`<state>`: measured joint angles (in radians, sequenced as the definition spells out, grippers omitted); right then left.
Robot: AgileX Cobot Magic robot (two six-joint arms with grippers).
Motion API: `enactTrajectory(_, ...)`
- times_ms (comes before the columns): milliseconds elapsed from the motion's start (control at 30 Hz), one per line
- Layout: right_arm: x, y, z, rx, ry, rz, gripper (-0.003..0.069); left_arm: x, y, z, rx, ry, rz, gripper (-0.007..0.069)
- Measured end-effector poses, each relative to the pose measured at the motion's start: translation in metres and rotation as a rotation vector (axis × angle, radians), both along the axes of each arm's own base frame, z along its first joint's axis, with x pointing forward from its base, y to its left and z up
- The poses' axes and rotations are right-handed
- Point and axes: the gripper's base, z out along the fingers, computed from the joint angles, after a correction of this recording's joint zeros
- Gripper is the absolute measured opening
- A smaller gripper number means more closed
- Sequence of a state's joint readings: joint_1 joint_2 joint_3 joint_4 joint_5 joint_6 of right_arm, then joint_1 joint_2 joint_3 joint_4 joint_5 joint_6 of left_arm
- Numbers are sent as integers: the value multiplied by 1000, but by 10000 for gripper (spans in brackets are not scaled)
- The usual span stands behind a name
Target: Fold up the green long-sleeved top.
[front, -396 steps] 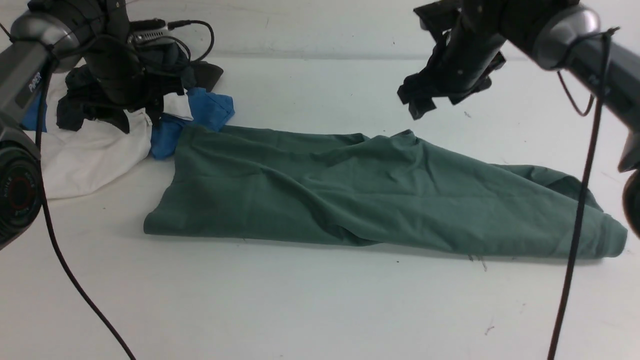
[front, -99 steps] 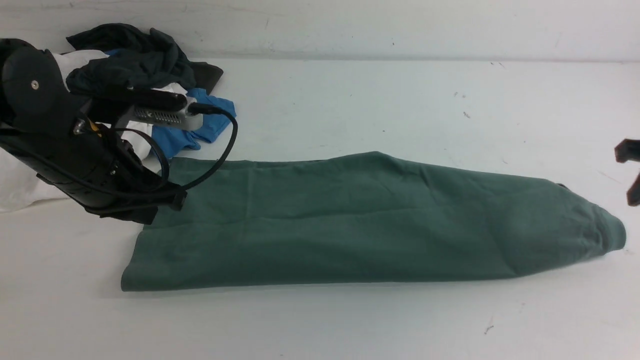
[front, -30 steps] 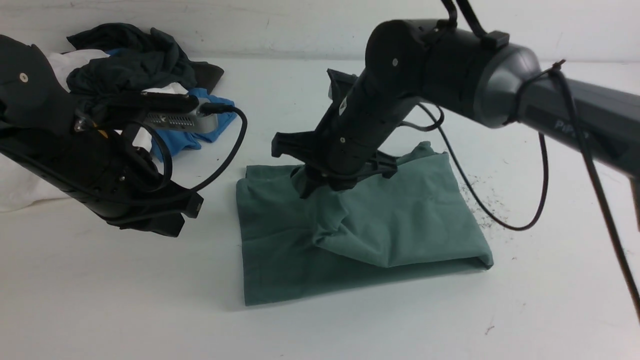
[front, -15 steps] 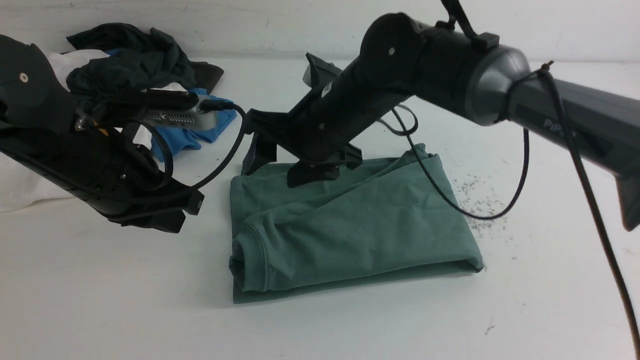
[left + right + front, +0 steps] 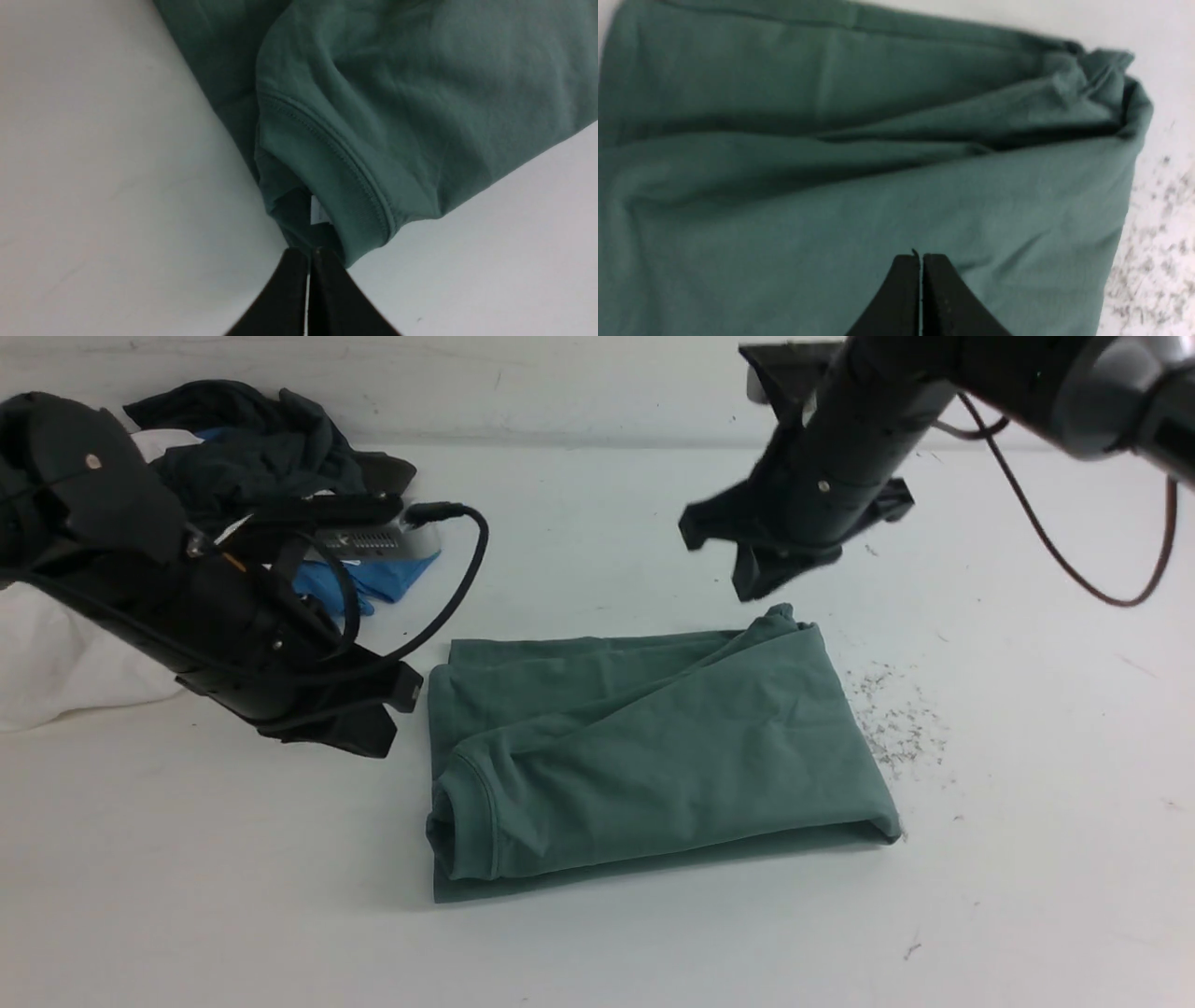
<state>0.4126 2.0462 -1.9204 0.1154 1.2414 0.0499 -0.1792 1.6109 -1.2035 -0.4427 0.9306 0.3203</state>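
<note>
Left of the top, left gripper hangs pinched shut, empty; above the top's far edge, right gripper shut, empty too.

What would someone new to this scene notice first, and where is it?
The muted sage-green cotton top stands out, folded into a compact rectangle in the middle, ribbed neck at its near left corner. The right gripper hangs shut above its far right corner; the left gripper, also shut, hovers beside its left edge. A heap of dark, white and blue clothes fills the far left.
</note>
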Motion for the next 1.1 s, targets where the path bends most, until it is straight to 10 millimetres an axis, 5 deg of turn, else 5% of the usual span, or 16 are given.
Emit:
enactTrajectory(133, -5, -2, -24, -6, 85, 28, -13, 23, -13, -8, 0, 5, -31, 1)
enactTrajectory(300, -7, 3, -26, 34, 104, 66, -14, 52, -23, -18, -19, 5, -34, 69)
enactTrajectory(600, -8, 3, -26, 35, 101, 80, -15, 94, -33, -68, -12, 50, -71, 407)
enactTrajectory(733, -8, 3, -26, 35, 101, 80, -15, 97, -39, -84, -55, 65, -106, 450)
enactTrajectory(900, -8, 3, -26, 35, 101, 80, -15, 98, -43, -91, -100, 68, -141, 379)
enactTrajectory(1100, -7, 3, -26, 33, 98, 87, -15, 99, -45, -92, -113, 64, -150, 38)
